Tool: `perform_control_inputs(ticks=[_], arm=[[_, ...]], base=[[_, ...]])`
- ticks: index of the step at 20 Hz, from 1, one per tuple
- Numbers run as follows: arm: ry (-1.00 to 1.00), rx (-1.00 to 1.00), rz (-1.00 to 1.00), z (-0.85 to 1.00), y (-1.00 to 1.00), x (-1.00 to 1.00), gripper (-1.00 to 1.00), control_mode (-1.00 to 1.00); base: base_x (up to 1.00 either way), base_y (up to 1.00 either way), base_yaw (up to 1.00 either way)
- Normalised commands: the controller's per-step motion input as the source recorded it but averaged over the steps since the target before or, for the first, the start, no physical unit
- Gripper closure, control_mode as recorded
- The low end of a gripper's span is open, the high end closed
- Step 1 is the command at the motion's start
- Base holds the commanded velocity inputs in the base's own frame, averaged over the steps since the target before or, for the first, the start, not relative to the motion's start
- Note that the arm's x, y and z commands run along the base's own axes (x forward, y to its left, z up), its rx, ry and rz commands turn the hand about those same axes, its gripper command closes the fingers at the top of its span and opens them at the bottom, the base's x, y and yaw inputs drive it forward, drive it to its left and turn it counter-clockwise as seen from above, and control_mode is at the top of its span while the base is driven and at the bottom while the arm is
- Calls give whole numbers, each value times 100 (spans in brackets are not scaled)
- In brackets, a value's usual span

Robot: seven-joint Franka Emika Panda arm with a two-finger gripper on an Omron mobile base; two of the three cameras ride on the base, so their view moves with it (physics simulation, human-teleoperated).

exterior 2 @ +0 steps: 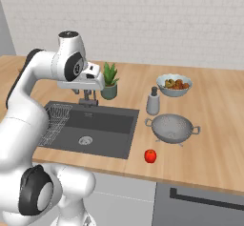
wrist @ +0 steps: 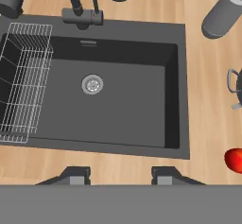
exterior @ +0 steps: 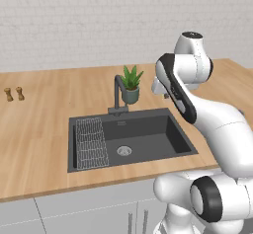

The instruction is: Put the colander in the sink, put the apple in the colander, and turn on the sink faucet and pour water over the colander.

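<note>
Hand [wrist: 121,175] hangs above the sink [wrist: 116,106], pointing down, with nothing between the fingertips; the jaws stand partly apart over the near rim. The sink holds just its wire rack [wrist: 23,81] and drain. The colander [exterior 2: 171,127] sits on the wooden surface [exterior 2: 209,144] right of the sink, well apart from the hand, so the next reach has to go rightward over the basin's edge. Its loop handles point left and right along the surface; my guess is a rim grab between the handles works best. The apple [exterior 2: 150,156] lies near the colander, towards the front edge, not touching it. Right base view shows the whole colander, the apple, a grey bottle [exterior 2: 153,101] and a fruit bowl [exterior 2: 174,84] behind; hand view catches just one colander handle at its right border and part of the apple [wrist: 234,159]. Left base view gives the sink faucet [exterior: 118,94] and potted plant [exterior: 131,84] at the back rim, spout over the basin.
</note>
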Motion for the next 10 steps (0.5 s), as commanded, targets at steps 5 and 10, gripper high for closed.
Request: perform_control_inputs(ticks=[5,10], arm=[[0,0,0,0,0,0,-100,-100],[0,1,0,-1,-21,0,-100,-100]], base=[[0,0,0],[0,0,0]])
